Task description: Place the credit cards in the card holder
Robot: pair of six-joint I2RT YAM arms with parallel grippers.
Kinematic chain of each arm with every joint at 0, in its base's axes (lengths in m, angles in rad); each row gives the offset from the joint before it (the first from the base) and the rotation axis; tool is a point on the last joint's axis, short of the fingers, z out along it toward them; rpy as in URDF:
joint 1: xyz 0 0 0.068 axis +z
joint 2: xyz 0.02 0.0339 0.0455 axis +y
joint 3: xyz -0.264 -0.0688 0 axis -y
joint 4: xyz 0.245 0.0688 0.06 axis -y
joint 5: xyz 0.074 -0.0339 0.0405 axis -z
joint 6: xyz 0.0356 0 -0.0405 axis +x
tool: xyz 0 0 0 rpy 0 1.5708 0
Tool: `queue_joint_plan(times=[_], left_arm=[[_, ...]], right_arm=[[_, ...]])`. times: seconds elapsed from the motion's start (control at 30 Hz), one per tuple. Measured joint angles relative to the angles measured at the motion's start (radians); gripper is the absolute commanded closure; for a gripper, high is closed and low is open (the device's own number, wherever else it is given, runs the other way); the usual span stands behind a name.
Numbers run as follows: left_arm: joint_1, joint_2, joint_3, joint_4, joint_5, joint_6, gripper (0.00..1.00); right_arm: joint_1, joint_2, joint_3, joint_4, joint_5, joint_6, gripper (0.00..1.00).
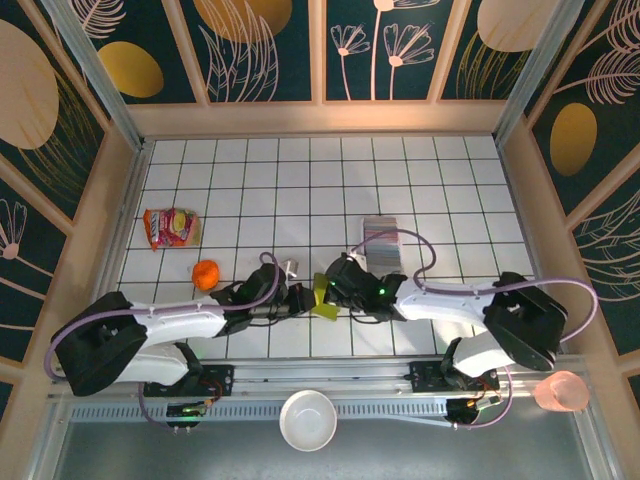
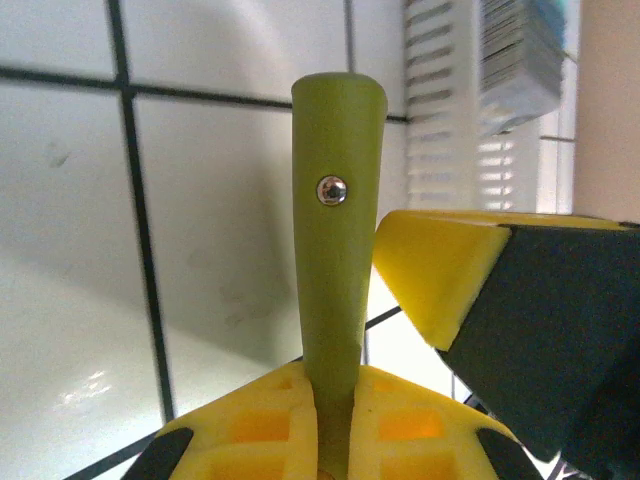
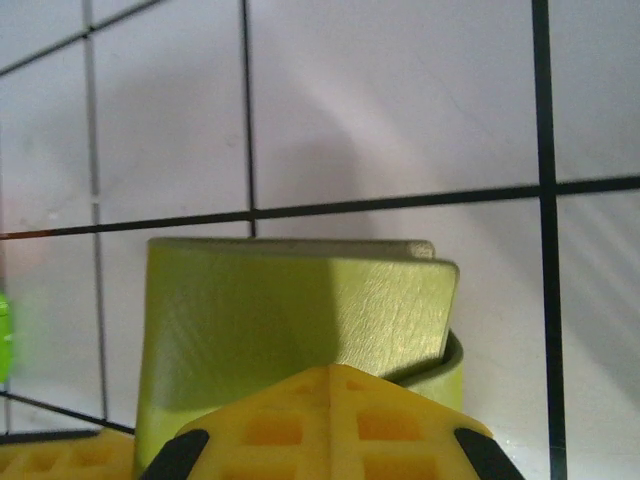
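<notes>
Left jaws were clamped on the snap tab [image 2: 335, 230] of the card holder [image 3: 300, 320], right jaws shut empty beside its body; opening it wanted a slow, even pull apart.

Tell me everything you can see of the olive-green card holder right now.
The card holder is olive green, grained like leather, folded with its flaps stacked. A narrow tab carrying a small metal snap stud sticks out. It sits between the two arms, over the front middle of the white tiled table. The left pincer is shut on the tab, the right pincer on nothing, beside the body.
</notes>
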Motion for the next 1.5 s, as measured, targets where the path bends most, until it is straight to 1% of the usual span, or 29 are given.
queue_joint_plan(times=[0.07,0.13,0.17,0.2,0.23,0.27,0.37,0.47,0.5,0.53,0.6,0.67,0.7,0.77,0.9,1.0,1.23,1.5], left_arm=[[0.0,-0.029,0.024,-0.023,-0.02,0.017,1.0],[0.0,-0.044,0.04,-0.031,-0.037,0.031,1.0],[0.0,-0.062,0.057,-0.081,-0.074,0.057,1.0],[-0.002,-0.098,0.07,-0.145,-0.119,0.086,1.0],[-0.002,-0.142,0.081,-0.195,-0.162,0.116,1.0],[-0.002,-0.187,0.095,-0.237,-0.21,0.149,1.0],[-0.002,-0.263,0.158,-0.312,-0.355,0.247,1.0],[-0.002,-0.28,0.218,-0.361,-0.482,0.332,1.0],[-0.002,-0.281,0.233,-0.375,-0.521,0.358,1.0],[-0.002,-0.281,0.245,-0.388,-0.549,0.38,1.0],[-0.002,-0.281,0.26,-0.406,-0.592,0.42,1.0],[-0.002,-0.281,0.269,-0.413,-0.61,0.449,1.0],[-0.002,-0.282,0.269,-0.412,-0.61,0.46,1.0],[-0.002,-0.289,0.269,-0.411,-0.601,0.48,1.0],[-0.002,-0.307,0.269,-0.389,-0.563,0.501,1.0],[-0.002,-0.307,0.269,-0.37,-0.53,0.506,1.0],[-0.002,-0.296,0.269,-0.356,-0.492,0.508,1.0],[-0.002,-0.294,0.269,-0.349,-0.477,0.499,1.0]], right_arm=[[0.0,-0.04,0.003,0.001,0.014,-0.016,0.77],[0.0,-0.06,0.011,0.003,0.027,-0.024,0.67],[0.0,-0.074,0.015,-0.003,0.055,-0.051,0.64],[0.0,-0.11,0.015,-0.013,0.09,-0.086,0.57],[0.0,-0.148,0.015,-0.014,0.118,-0.11,0.47],[0.0,-0.198,0.016,-0.005,0.155,-0.148,0.41],[-0.01,-0.323,0.016,0.083,0.241,-0.274,0.3],[-0.024,-0.379,0.016,0.192,0.273,-0.402,0.29],[-0.031,-0.381,0.016,0.217,0.27,-0.432,0.24],[-0.04,-0.38,0.016,0.232,0.259,-0.452,0.23],[-0.074,-0.363,0.022,0.23,0.205,-0.471,0.28],[-0.133,-0.325,0.043,0.214,0.105,-0.461,0.37],[-0.175,-0.298,0.058,0.21,0.039,-0.447,0.38],[-0.226,-0.259,0.068,0.215,-0.056,-0.422,0.38],[-0.241,-0.206,0.068,0.218,-0.193,-0.383,0.39],[-0.241,-0.183,0.072,0.222,-0.257,-0.362,0.41],[-0.241,-0.143,0.123,0.233,-0.313,-0.35,0.43],[-0.23,-0.08,0.169,0.228,-0.319,-0.343,0.44]])
